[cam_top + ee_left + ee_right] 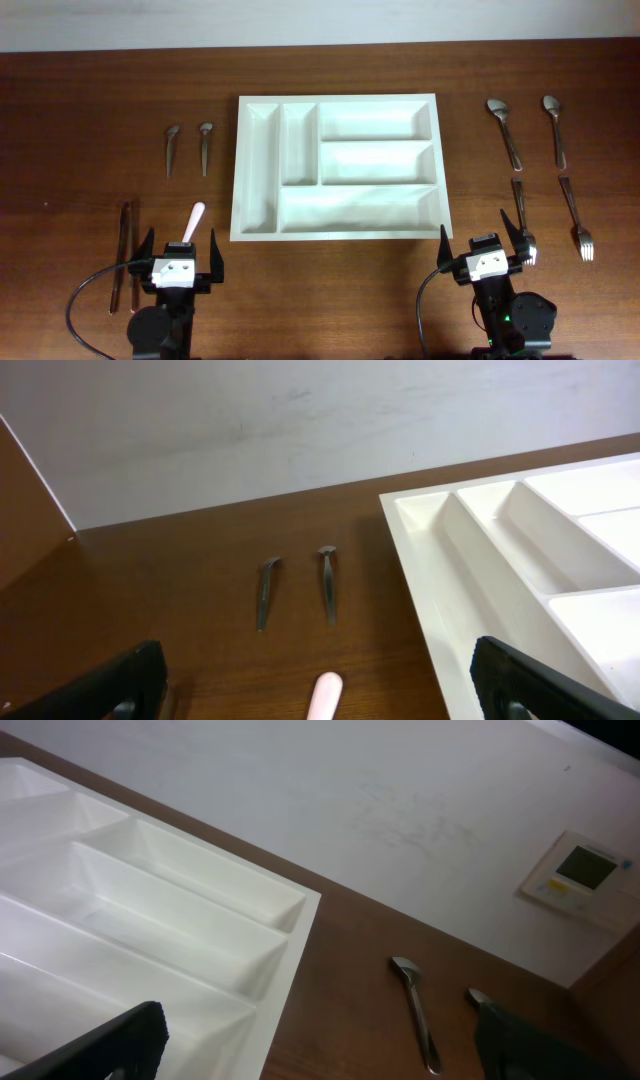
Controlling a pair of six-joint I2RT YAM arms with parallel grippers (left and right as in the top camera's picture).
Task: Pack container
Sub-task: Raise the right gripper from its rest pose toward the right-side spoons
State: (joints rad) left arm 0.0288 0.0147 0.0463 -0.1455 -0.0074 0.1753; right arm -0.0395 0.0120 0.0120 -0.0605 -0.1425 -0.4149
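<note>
The container (pixel 360 208) is a large white cutlery tray with five compartments, all empty, at the table's centre. My left gripper (pixel 180 262) is open and empty near the front edge, left of the tray. A pink-handled utensil (pixel 193 222) lies just ahead of it and shows between the fingers in the left wrist view (pixel 325 695). My right gripper (pixel 487 252) is open and empty at the front right, by the tray's corner (pixel 150 910). The left wrist view shows the tray's left side (pixel 500 560). The left gripper (pixel 322 682) and the right gripper (pixel 325 1045) each show both fingers spread wide.
Two small spoons (pixel 172 148) (pixel 206 145) lie left of the tray, also in the left wrist view (pixel 266 590) (pixel 328 582). Two knives (pixel 127 255) lie at front left. Two large spoons (pixel 505 130) (pixel 556 128) and two forks (pixel 522 215) (pixel 577 215) lie right; both spoons show.
</note>
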